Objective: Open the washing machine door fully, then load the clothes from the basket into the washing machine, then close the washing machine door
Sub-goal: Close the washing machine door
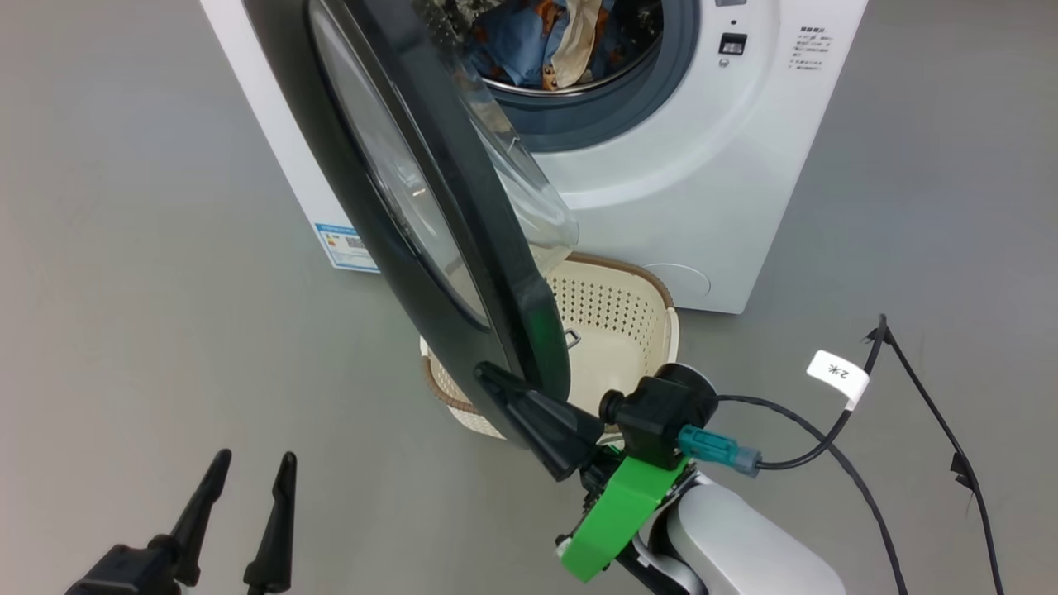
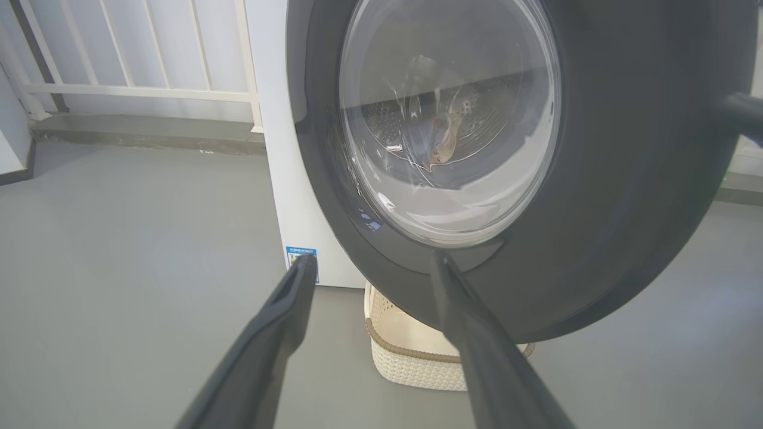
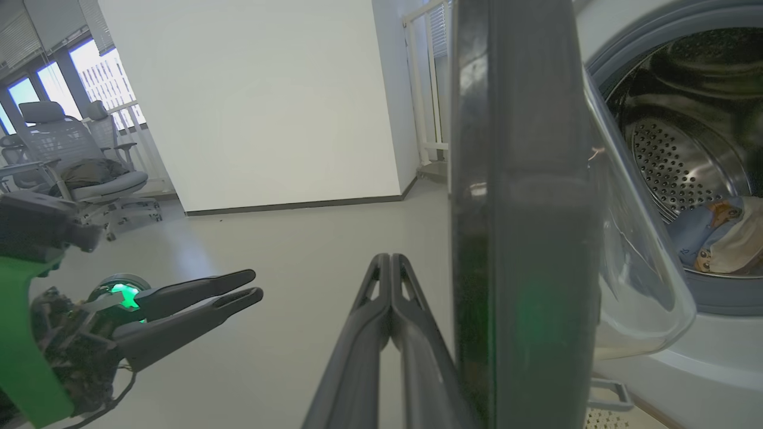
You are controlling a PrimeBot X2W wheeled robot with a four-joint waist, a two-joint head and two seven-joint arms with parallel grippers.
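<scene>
Cream single basket (image 1: 620, 306), one door (image 1: 504, 281), one clothes bundle (image 1: 529, 41)

The big glossy black-rimmed round door (image 1: 488, 273) hides a good chunk of the cream perforated plastic basket (image 1: 612, 306), and its top runs off frame. Print on the little blue label sticker (image 1: 347, 246) is too tiny to read.

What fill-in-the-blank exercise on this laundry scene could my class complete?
The clothes lie inside the steel ____ of the washing machine.
The basket stands on the grey ____.
The left gripper has its fingers ____.
The right gripper, fingers shut, is beside the black rim of the ____.
Missing: drum; floor; open; door.
</scene>
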